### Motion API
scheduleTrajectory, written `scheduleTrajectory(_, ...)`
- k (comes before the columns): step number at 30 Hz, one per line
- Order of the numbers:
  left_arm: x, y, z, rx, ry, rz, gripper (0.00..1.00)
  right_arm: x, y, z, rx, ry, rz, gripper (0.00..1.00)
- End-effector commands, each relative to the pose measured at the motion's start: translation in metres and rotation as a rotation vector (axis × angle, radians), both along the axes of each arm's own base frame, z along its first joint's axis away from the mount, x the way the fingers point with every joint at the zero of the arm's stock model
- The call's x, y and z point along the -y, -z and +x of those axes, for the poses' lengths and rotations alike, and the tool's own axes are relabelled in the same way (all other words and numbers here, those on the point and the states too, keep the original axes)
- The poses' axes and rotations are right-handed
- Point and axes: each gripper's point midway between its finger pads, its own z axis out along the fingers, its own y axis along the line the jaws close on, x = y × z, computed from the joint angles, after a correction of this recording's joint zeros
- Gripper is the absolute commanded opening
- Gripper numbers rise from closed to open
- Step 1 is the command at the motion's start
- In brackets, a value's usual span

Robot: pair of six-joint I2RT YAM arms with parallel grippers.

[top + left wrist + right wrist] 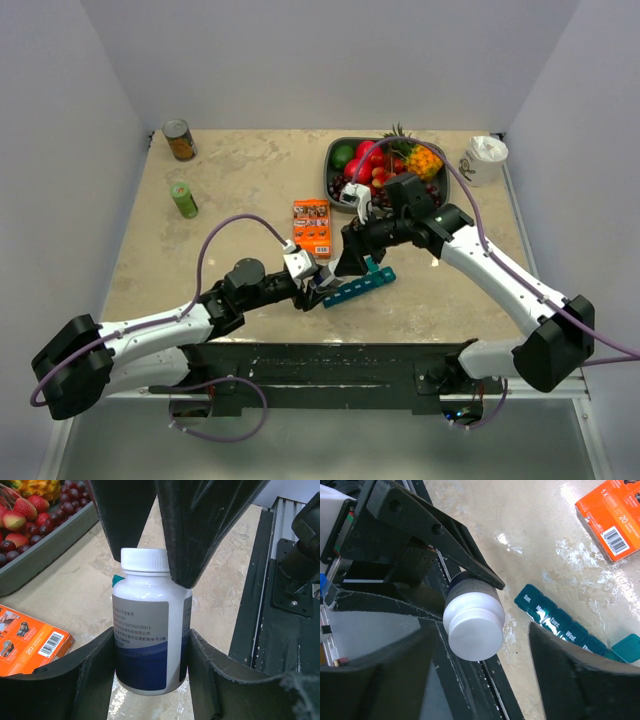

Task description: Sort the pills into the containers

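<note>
- The left pincer (150,667) is pinching a small white plastic bottle with a blue and grey label (150,630).
- Its two black fingers (90,680) press on the lower half of the bottle, one on each side.
- The bottle is held up off the tan table (250,180). Its round white ribbed cap (475,630) faces the right pincer (482,630).
- The right pincer is spread apart. Its two black fingers (570,680) sit one on each side of the cap.
- In the right wrist view there is a gap between the cap and each finger, so this pincer is not squeezing the cap.
- The long thin teal plastic pill box strip (360,285) lies flat on the table at a slant.
- The strip is just beside the two pincers and lower than them. It is on the near side of the flat orange cardboard box (311,227), close to it but not touching.
- The little lids on the strip read Sun, Mon, Tues and Wed, and these are shut. One teal lid (627,647) at the far end of the strip stands open.
- The pills do not show in any view.
- A dark grey tray (330,178) full of red, dark and yellow fruit sits at the back of the table, behind the orange box.
</note>
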Motion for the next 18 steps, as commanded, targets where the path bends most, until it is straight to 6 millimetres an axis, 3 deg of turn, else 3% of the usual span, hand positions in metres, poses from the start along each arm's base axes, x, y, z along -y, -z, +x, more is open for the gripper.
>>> scheduleTrajectory(1, 0.007, -0.035, 0.01, 0.097, -0.012, -0.061, 0.0, -0.005, -0.004, 0.003, -0.014, 0.014, 0.024, 0.56)
scheduleTrajectory(3, 0.007, -0.033, 0.011, 0.098, -0.016, -0.055, 0.0, -0.006, -0.009, 0.0, -0.011, -0.014, 0.042, 0.35)
scheduleTrajectory(6, 0.005, -0.032, 0.011, 0.099, -0.017, -0.048, 0.0, -0.008, -0.015, -0.01, -0.011, -0.083, 0.074, 0.16)
scheduleTrajectory(9, 0.005, -0.03, 0.006, 0.122, 0.01, -0.036, 0.0, -0.01, -0.021, -0.023, 0.017, -0.196, 0.098, 0.05)
scheduleTrajectory(12, 0.01, -0.027, -0.009, 0.149, 0.118, -0.021, 0.0, -0.007, -0.019, -0.044, 0.175, -0.461, 0.083, 0.04)
scheduleTrajectory(13, 0.013, -0.026, -0.016, 0.151, 0.163, -0.018, 0.0, -0.001, -0.019, -0.068, 0.16, -0.578, 0.087, 0.04)
scheduleTrajectory(14, 0.014, -0.024, -0.019, 0.147, 0.18, -0.017, 0.0, 0.0, -0.014, -0.07, 0.308, -0.725, 0.105, 0.04)
scheduleTrajectory(15, 0.015, -0.022, -0.021, 0.139, 0.195, -0.014, 0.0, -0.001, -0.009, -0.074, 0.328, -0.784, 0.105, 0.04)
scheduleTrajectory(18, 0.018, -0.02, -0.025, 0.12, 0.222, -0.013, 0.0, -0.002, 0.001, -0.065, 0.453, -0.868, 0.075, 0.04)
